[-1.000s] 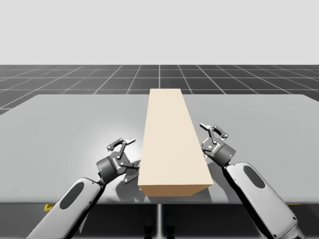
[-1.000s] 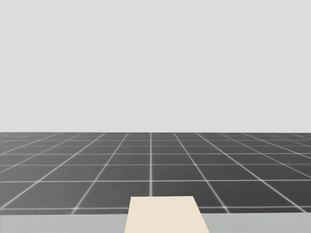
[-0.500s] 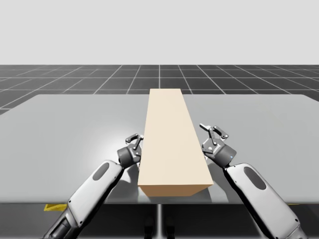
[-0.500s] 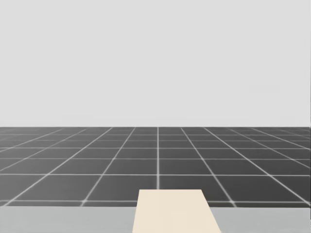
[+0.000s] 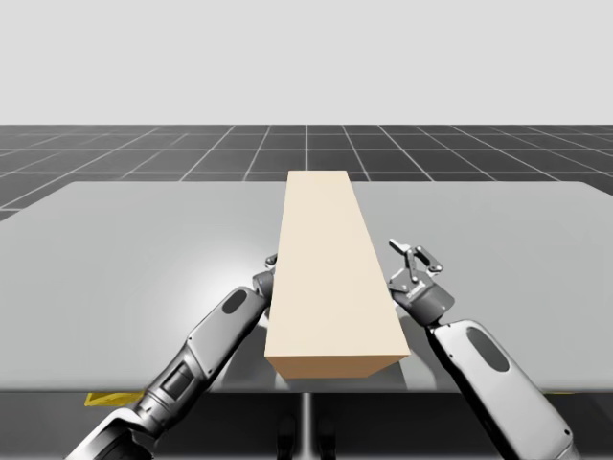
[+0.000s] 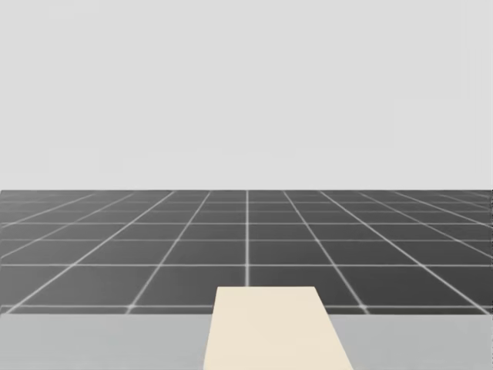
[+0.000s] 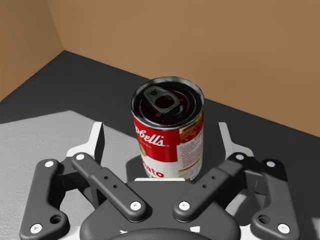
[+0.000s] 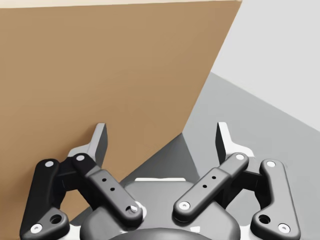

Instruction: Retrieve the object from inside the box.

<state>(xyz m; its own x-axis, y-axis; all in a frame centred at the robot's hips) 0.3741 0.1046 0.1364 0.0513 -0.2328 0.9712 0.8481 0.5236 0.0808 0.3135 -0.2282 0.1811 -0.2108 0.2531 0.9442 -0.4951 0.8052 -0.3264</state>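
One red-and-white cylindrical tin can (image 7: 167, 132) with a dark pull-tab lid stands upright on the dark floor inside the long tan cardboard box (image 5: 330, 268), near its brown back wall. The left gripper (image 7: 161, 142) is spread either side of the can, clear of it. The right gripper (image 8: 162, 140) is also spread, beside the box's outer wall. The can looks rigid, weighty and smooth-sided, so a squeeze across its mid-body seems safest.
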